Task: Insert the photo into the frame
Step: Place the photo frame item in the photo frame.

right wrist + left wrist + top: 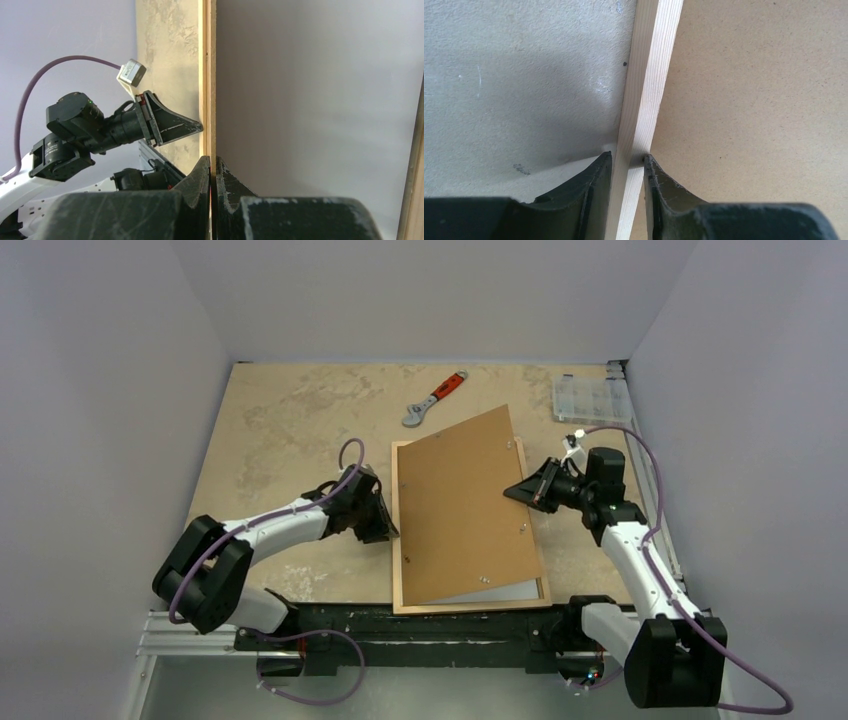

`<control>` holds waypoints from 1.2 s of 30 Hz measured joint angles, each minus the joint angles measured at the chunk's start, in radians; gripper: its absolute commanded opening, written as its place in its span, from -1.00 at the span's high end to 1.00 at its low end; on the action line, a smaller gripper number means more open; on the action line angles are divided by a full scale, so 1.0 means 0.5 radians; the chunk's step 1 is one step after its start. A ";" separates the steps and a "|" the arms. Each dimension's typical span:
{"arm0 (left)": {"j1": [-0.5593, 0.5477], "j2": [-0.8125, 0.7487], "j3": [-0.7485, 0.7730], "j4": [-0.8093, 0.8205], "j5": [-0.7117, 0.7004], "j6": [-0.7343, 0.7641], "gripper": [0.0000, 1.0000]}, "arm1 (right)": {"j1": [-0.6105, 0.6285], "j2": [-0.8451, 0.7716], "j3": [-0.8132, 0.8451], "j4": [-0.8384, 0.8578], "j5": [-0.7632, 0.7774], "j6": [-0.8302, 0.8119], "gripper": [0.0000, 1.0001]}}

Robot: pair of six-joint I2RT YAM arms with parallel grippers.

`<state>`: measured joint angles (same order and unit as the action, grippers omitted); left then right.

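Observation:
The frame (470, 608), thin light wood, lies flat at the table's middle. A brown backing board (465, 510) is tilted up over it, its right edge high, its far right corner past the frame's rail. The photo (505, 591) shows only as a white strip inside the frame's near edge, below the board. My left gripper (390, 530) straddles the frame's left rail (646, 75), and its two fingers (628, 157) press on both sides of the wood. My right gripper (522, 490) is shut on the board's right edge (212, 75), the jaws (212, 162) pinching the thin sheet.
An orange-handled wrench (432, 400) lies behind the frame. A clear compartment box (590, 398) sits at the far right corner. Grey walls close in the table on three sides. A black mounting rail (400, 625) runs along the near edge.

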<state>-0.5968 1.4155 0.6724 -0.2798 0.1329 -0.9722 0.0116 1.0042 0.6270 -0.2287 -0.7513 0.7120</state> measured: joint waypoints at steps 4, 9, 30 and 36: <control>-0.001 0.011 0.011 -0.005 0.000 0.000 0.45 | -0.005 0.018 -0.039 0.025 -0.002 -0.011 1.00; -0.002 0.020 0.023 -0.021 -0.005 0.001 0.43 | -0.022 0.035 -0.089 0.050 0.001 -0.034 1.00; -0.005 0.024 0.044 -0.072 -0.034 0.017 0.35 | -0.011 0.201 -0.191 -0.016 0.288 -0.356 0.15; -0.013 0.027 0.053 -0.080 -0.046 0.029 0.35 | -0.010 0.323 -0.191 -0.022 0.304 -0.431 -0.18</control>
<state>-0.6033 1.4292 0.6991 -0.3199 0.1101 -0.9577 0.0067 1.1660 0.5316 -0.2398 -0.5995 0.4965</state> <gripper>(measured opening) 0.323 0.554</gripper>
